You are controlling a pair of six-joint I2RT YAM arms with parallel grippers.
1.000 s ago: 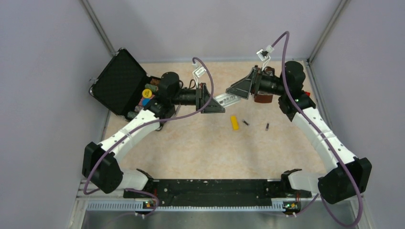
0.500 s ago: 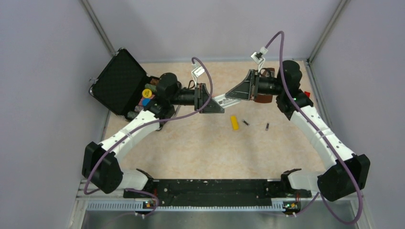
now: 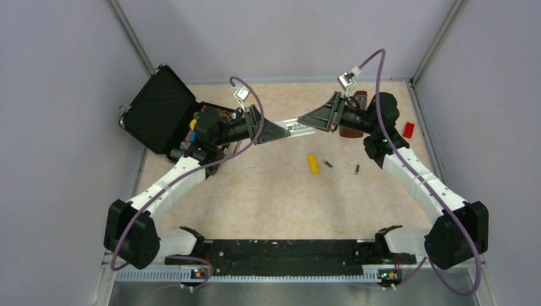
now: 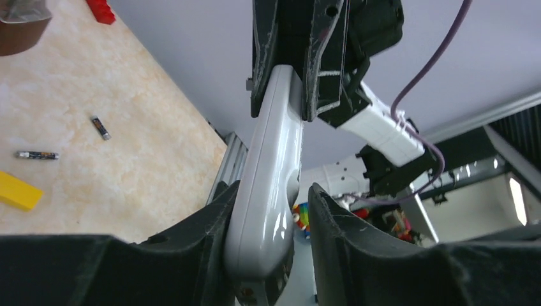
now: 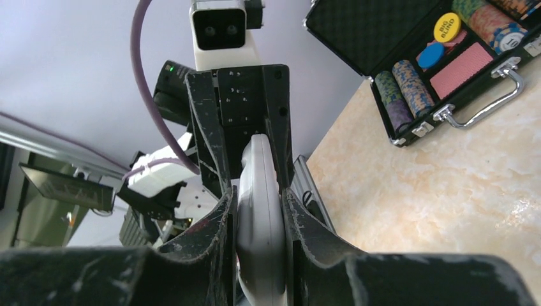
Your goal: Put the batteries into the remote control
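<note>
Two tiny slim dark batteries point(image 3: 328, 164) lie flat on the tan speckled table point(image 3: 255, 191), a little apart. The left one is just beside a small yellow block point(image 3: 312, 164). Farther back, the flat white plastic remote control point(image 4: 275, 134) is up off the table. The left gripper point(image 4: 271, 213) is opening around one end, and the right gripper point(image 5: 258, 213) squeezes the other. At the far left sits an open black case point(image 3: 159, 118) of round chips.

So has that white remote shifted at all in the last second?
Yes. The remote control, gripped by the right gripper, has shifted slightly toward the far wall, away from the yellow block.
</note>
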